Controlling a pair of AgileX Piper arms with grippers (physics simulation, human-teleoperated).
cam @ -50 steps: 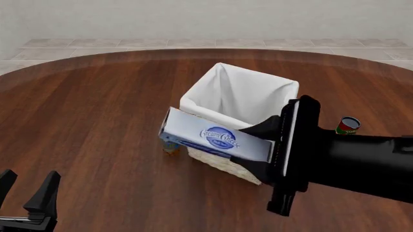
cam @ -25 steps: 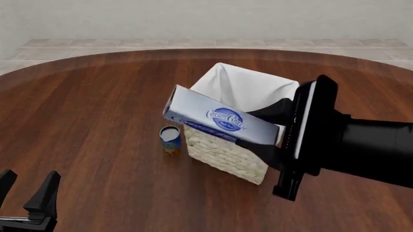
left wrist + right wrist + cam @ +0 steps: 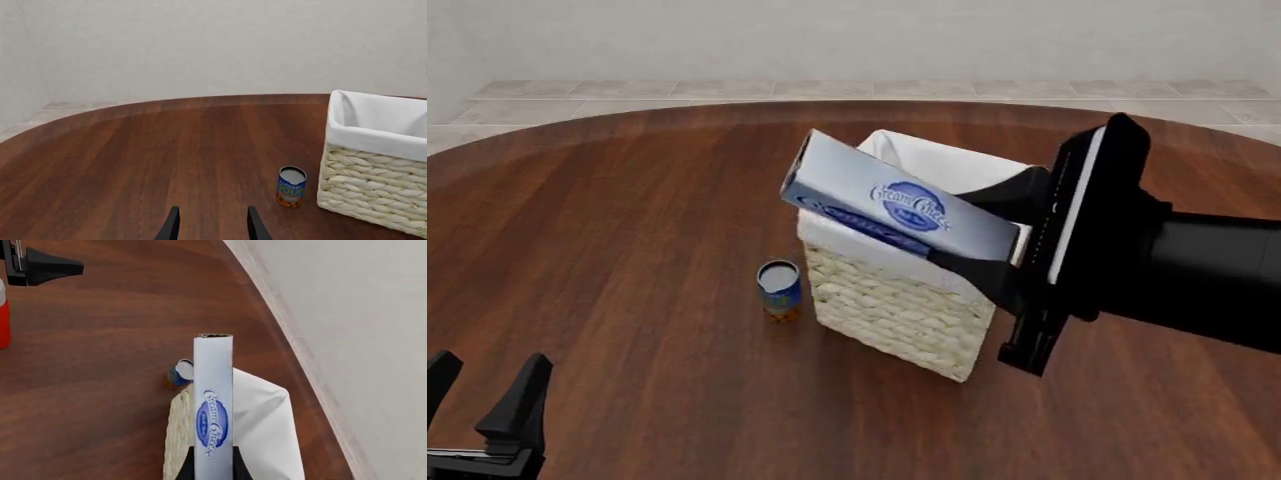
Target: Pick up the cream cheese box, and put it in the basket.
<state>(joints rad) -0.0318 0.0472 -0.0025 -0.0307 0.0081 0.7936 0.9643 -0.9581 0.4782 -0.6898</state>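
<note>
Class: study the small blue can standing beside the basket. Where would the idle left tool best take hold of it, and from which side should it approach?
Grip the blue can across its round side wall, coming from above or from its open left side. It stands upright close to the basket, so the wicker wall probably blocks that side. The left tool is open and empty.

Simulated bare room: round wooden table [image 3: 627, 230], tiled floor [image 3: 854, 92].

right claw [image 3: 977, 235] clamped shut, raised; left claw [image 3: 481, 400] spread, low.
</note>
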